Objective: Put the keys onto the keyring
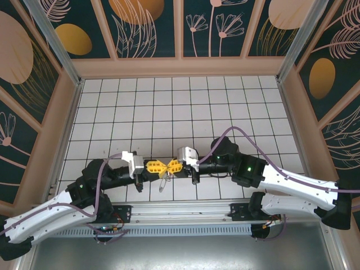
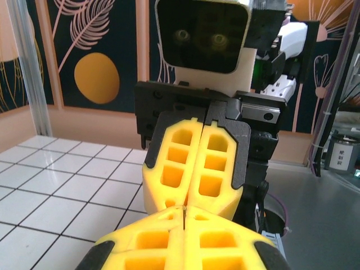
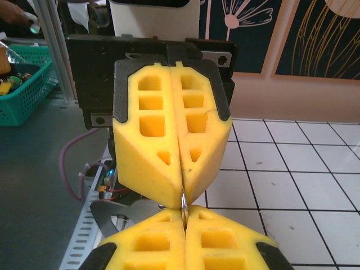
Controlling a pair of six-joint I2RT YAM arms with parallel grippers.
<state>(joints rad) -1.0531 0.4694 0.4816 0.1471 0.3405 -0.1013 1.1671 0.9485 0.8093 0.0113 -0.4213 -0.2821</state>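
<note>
My left gripper (image 1: 157, 167) and right gripper (image 1: 171, 166) meet tip to tip above the near tiles, both with yellow fingers pressed shut. A thin silver wire ring of the keyring (image 3: 183, 201) stands edge-on in the seam where the tips meet, pinched by both. In the left wrist view the same wire (image 2: 184, 214) shows as a dark sliver between my left gripper (image 2: 184, 220) and the facing right gripper (image 2: 194, 197). A small grey-brown piece (image 1: 163, 184) dangles below the junction: the keys.
White tiled floor (image 1: 169, 107) stretches away behind the grippers, walled by patterned panels (image 1: 143, 28). A metal rail (image 1: 180, 212) runs along the near edge under the arms. A green basket (image 3: 25, 84) sits off the table beyond the left gripper (image 3: 179, 140).
</note>
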